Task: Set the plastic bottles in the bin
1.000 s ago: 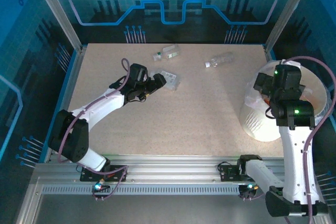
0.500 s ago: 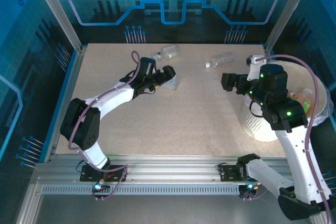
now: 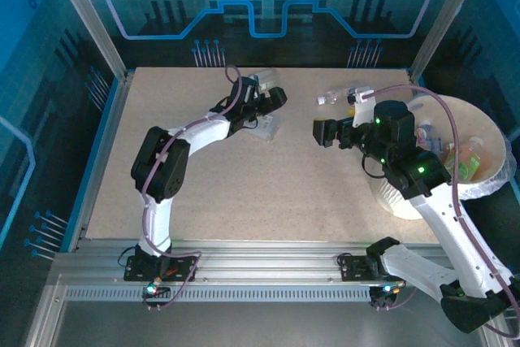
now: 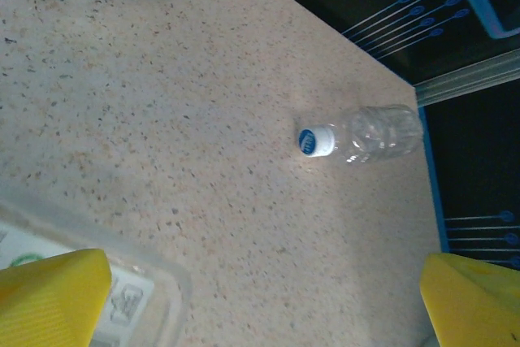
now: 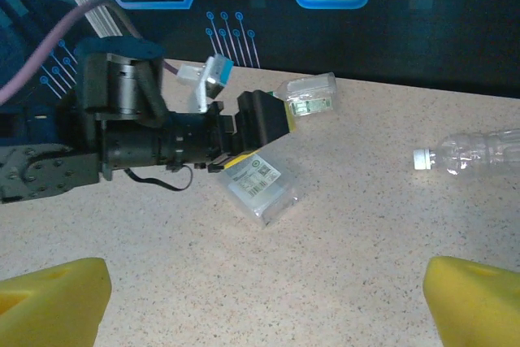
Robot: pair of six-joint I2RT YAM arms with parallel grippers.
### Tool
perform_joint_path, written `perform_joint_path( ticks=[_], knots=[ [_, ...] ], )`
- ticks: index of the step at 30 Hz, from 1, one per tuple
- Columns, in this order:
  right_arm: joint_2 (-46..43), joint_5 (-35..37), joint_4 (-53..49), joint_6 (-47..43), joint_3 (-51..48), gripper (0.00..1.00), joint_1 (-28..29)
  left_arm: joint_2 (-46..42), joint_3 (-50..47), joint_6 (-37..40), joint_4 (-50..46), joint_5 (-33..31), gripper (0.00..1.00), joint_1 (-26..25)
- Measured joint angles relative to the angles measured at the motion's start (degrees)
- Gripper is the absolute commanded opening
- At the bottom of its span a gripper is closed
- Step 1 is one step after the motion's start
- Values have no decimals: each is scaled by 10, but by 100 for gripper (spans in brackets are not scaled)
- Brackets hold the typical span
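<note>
My left gripper [image 3: 272, 109] stands open at the far middle of the table, with a flat-sided clear plastic container [image 3: 265, 125] lying on the table below it. The right wrist view shows the same container [image 5: 260, 184] just in front of the left gripper [image 5: 253, 137]. A green-labelled bottle [image 3: 264, 80] lies behind it near the far edge. A clear bottle with a white-and-blue cap [image 4: 361, 134] lies further right. My right gripper [image 3: 325, 132] hangs open over the table's middle, holding nothing. The white bin [image 3: 402, 201] stands at the right, with bottles [image 3: 463, 160] inside.
The right arm's purple cable [image 3: 406, 91] arcs over the capped bottle and the bin's rim. The speckled tabletop [image 3: 244, 193] is bordered by metal posts and a blue frame; a dark back wall [image 3: 260, 38] rises behind the far edge.
My left arm has stretched toward the far middle, still well above the flat-sided container. My right arm has swung left from above the bin to over the table. Both grippers stayed open.
</note>
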Motion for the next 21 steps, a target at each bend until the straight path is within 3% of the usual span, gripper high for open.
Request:
perform_joint_path(
  ticks=[9, 21],
  knots=[
    [0, 30, -4, 2, -2, 100, 0, 44, 18, 4, 1, -5, 99, 0],
    [25, 38, -4, 9, -2, 100, 0, -52, -147, 3, 82, 30, 99, -25]
  ],
)
